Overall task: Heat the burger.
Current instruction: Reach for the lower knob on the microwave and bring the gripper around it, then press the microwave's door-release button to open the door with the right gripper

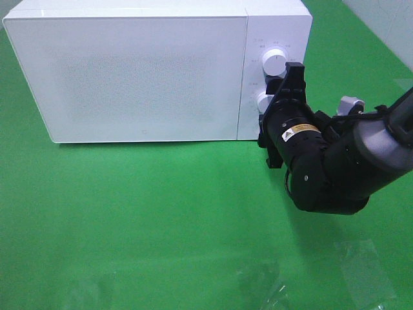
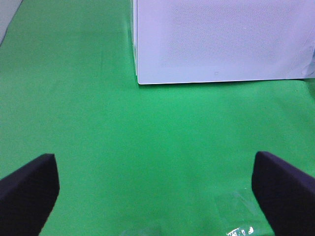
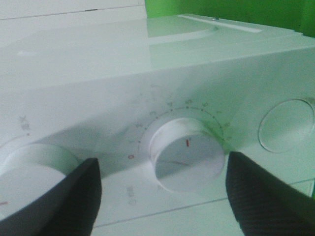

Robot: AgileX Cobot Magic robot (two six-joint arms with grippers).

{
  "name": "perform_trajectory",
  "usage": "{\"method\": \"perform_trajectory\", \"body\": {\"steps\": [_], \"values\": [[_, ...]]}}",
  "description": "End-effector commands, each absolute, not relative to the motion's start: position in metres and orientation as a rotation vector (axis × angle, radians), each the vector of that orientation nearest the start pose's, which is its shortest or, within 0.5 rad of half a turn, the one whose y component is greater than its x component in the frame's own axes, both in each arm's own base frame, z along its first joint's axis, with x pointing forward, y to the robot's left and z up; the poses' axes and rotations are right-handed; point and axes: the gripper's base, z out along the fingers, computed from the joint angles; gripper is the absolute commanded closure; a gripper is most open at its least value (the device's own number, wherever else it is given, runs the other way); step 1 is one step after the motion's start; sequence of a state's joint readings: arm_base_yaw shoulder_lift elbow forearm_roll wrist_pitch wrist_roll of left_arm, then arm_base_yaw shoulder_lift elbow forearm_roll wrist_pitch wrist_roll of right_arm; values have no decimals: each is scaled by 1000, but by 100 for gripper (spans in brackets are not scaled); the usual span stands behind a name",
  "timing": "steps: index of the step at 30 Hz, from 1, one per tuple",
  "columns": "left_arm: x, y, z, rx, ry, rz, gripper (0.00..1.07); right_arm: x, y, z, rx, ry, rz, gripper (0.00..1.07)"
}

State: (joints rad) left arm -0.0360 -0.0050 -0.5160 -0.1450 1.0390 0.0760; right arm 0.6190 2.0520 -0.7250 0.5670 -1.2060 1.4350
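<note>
The burger is not in view. The white microwave (image 1: 129, 71) stands at the back of the green table with its door shut. My right gripper (image 1: 274, 97) is at its control panel, open, with its fingers on either side of the lower dial (image 3: 187, 155); whether they touch it I cannot tell. The dial's red mark points roughly towards the scale of numbers. The upper dial (image 1: 274, 62) is free. My left gripper (image 2: 157, 187) is open and empty, high over the green cloth in front of the microwave's left corner (image 2: 140, 78). It is out of the exterior high view.
A round button (image 3: 286, 125) sits beside the lower dial on the panel. Crumpled clear plastic film (image 1: 271, 287) lies on the green cloth near the front edge, with another piece (image 1: 368, 265) at the front right.
</note>
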Motion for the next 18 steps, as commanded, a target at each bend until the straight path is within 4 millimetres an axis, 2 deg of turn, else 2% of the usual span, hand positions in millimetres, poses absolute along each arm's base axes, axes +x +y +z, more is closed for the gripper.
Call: {"method": "perform_trajectory", "body": {"steps": [1,7,18], "values": [[-8,-11,284,113,1979,-147,6,302,164,139,1076,1258,1350,39],[-8,-11,284,113,1979,-147,6,292,162,143,1062,1328,1357,39],[-8,-11,284,113,1979,-147,6,257,148,148,999,1536,1309,39]]}}
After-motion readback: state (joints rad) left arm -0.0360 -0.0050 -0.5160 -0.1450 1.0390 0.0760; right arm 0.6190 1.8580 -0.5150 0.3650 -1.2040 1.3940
